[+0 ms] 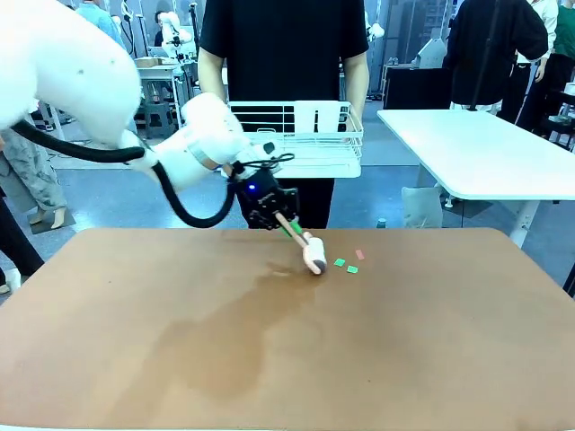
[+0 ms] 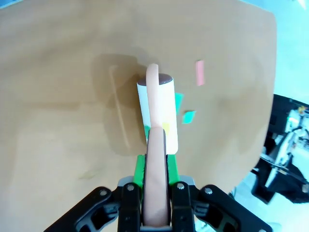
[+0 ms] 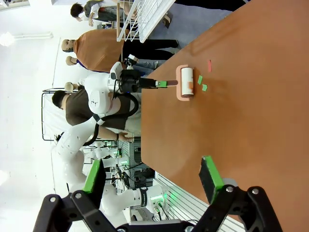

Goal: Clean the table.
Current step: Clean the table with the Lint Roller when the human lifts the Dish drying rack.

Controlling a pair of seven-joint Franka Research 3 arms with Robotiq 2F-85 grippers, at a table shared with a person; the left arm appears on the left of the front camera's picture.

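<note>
Tabletop (image 1: 135, 341), the broad terracotta one between robot and person, isn't clean yet: two green scraps (image 1: 346, 266) and a pink scrap (image 1: 359, 255) lie just beside the lint roller (image 1: 314, 254). Left claw (image 1: 289, 226) pinches the roller's pink handle, roll down on the surface. Right claw (image 3: 152, 176) hangs spread, holding nothing. No brand or lettering is readable.

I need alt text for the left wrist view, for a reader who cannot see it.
The left tool is shut on the pink handle of a lint roller, whose white roll lies on the brown table. Two green paper scraps and one pink scrap lie beside it.
</note>
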